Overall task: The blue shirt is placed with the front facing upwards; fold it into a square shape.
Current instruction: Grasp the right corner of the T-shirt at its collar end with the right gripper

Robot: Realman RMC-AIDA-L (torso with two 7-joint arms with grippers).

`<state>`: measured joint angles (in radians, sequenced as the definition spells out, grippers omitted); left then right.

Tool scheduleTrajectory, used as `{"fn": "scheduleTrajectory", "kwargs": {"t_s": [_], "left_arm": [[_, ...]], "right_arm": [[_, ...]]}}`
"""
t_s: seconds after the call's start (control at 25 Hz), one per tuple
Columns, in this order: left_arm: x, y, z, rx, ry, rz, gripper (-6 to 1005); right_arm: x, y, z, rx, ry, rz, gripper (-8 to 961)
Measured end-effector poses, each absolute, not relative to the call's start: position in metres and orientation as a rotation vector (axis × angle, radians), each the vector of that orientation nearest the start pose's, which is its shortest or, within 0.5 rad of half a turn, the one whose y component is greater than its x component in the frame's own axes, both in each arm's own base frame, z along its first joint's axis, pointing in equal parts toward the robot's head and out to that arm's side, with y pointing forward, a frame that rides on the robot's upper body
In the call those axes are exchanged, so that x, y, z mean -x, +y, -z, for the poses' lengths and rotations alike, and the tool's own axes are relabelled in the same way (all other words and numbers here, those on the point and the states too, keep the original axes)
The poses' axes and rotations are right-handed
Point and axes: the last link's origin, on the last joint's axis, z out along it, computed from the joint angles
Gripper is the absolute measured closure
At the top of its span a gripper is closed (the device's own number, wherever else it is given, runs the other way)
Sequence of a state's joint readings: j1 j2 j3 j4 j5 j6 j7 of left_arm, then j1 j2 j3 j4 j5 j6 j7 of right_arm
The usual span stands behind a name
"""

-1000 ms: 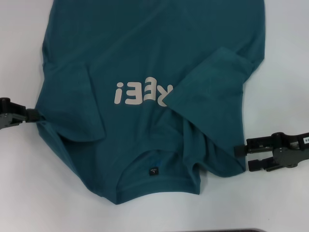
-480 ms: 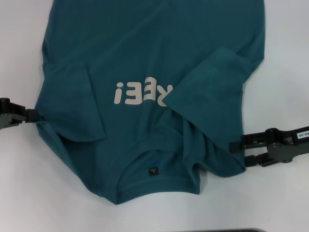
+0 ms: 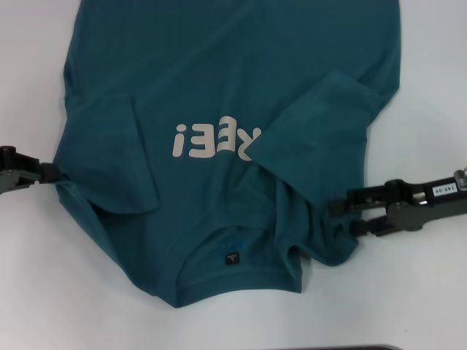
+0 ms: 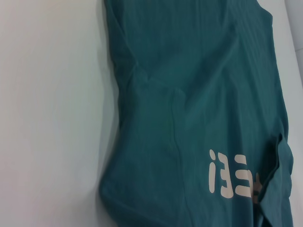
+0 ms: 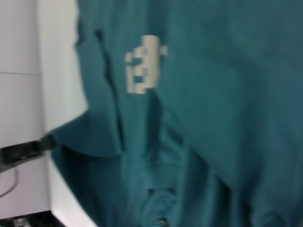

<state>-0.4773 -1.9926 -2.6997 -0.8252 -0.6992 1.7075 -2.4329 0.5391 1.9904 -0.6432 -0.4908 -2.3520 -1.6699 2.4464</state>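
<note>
At both shoulders, left hand (image 3: 57,173) clamps blue shirt (image 3: 219,87); right hand (image 3: 343,217) apart

**Edges, folds and blur keep plenty out of sight**

The blue shirt (image 3: 219,87) runs off the top of the head view, hem unseen. Its folded right sleeve (image 3: 314,138) covers the start of the cream lettering (image 3: 215,140), so the word can't be read whole. The left claw (image 3: 52,173) meets the shirt's edge, its tips lost against the cloth and its arm cut by the frame. The neck label (image 3: 230,258) is too small to read. In the right wrist view everything smears; a dark shape (image 5: 23,151) at the frame edge can't be made out clearly.
</note>
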Motion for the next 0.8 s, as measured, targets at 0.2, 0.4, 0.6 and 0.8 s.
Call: {"fn": "scheduleTrajectory", "kwargs": {"t_s": [0.2, 0.4, 0.6, 0.8], "left_arm": [[0.334, 0.297, -0.069, 2.091, -2.054, 0.412, 1000], [0.334, 0.297, -0.069, 2.090, -2.054, 0.413, 999], [0.334, 0.296, -0.069, 2.090, -2.054, 0.413, 1000], [0.334, 0.296, -0.068, 2.096, -2.054, 0.413, 1000]], "right_arm": [[-0.303, 0.286, 0.006, 2.296, 2.311, -0.409, 11], [-0.305, 0.285, 0.006, 2.281, 2.322, -0.383, 11], [-0.314, 0.279, 0.000, 2.241, 2.365, -0.318, 11], [-0.321, 0.275, -0.004, 2.210, 2.388, -0.256, 12]]}}
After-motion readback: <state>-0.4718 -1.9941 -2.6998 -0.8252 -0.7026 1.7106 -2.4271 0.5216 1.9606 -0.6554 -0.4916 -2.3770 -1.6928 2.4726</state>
